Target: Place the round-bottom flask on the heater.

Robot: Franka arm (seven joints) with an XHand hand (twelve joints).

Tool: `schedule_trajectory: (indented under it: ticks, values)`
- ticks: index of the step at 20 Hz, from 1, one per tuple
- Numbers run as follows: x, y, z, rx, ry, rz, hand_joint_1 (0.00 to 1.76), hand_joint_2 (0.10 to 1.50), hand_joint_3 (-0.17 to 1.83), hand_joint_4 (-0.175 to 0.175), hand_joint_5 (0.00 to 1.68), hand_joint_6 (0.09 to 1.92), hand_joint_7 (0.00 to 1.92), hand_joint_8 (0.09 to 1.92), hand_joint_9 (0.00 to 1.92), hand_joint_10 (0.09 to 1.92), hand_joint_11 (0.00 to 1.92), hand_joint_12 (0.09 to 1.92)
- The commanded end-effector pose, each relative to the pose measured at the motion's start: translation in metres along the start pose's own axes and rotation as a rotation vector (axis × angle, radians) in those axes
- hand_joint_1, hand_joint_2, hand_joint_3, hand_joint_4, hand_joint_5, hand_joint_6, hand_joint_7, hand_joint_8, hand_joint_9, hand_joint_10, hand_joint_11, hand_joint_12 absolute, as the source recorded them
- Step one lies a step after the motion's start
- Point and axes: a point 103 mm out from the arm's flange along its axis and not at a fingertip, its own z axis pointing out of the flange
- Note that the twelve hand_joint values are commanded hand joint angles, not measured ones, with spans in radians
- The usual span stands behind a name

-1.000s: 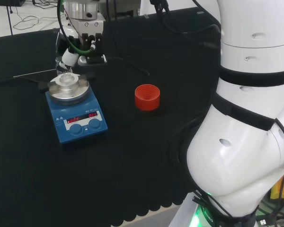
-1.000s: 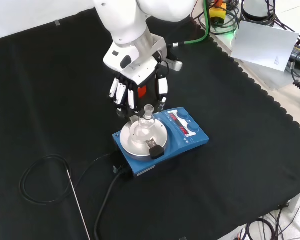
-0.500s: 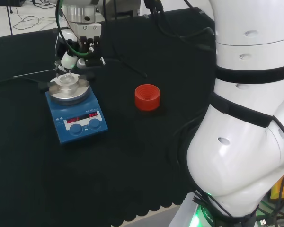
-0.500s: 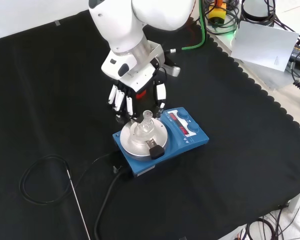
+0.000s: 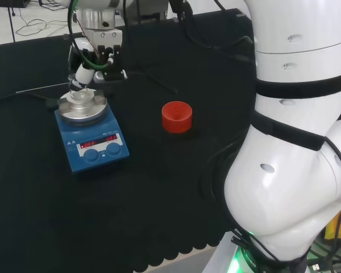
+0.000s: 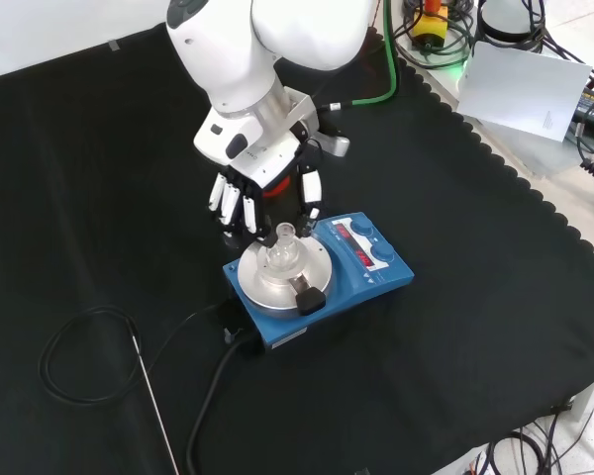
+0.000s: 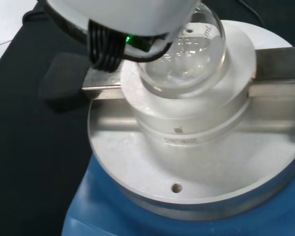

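Observation:
The clear round-bottom flask (image 5: pixel 78 90) (image 6: pixel 283 249) sits with its bulb (image 7: pixel 184 64) in the cup of a round metal block (image 7: pixel 187 125) on the blue heater (image 5: pixel 96 152) (image 6: pixel 371 272). My hand (image 6: pixel 262 188) hangs just behind and above it in the front view. Its fingers (image 6: pixel 234 206) and thumb point down on either side of the flask's neck, closed on it. In the head view a white fingertip (image 5: pixel 83 74) rests against the neck. A blurred white part of the hand hides the neck in the wrist view.
A red ribbed ring stand (image 5: pixel 177 116) stands on the cloth right of the heater in the head view. A black cable (image 6: pixel 84 346) and a thin rod (image 6: pixel 158 406) lie at the front left. A black clip (image 6: pixel 308 294) sits on the heater's plate.
The hand has come down and slightly left in the front view, and the flask has sunk lower into the block on the heater.

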Motion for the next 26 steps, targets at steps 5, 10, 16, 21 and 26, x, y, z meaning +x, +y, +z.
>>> schedule_trajectory:
  ticks: [5,10,16,21,26]
  values:
    - [-0.010,0.001,0.003,0.011,0.012,0.009,1.15,0.61,0.77,0.064,1.24,0.78,0.54,0.70,0.77,0.56,0.55,1.27]
    - [-0.014,-0.002,0.002,0.018,0.037,0.005,1.09,0.71,0.58,0.059,1.07,0.84,0.47,0.73,0.73,0.59,0.53,1.28]
    - [-0.017,-0.009,-0.003,0.026,0.050,-0.014,0.97,0.55,0.67,-0.031,0.63,0.83,0.38,0.74,0.66,0.63,0.47,1.30]
    - [-0.020,-0.023,-0.008,0.020,0.046,-0.014,0.90,0.53,0.63,-0.029,0.50,0.78,0.34,0.75,0.63,0.65,0.45,1.32]
    - [-0.021,-0.048,-0.014,-0.009,0.028,0.011,0.87,0.53,0.59,-0.027,0.44,0.73,0.32,0.75,0.61,0.66,0.45,1.32]
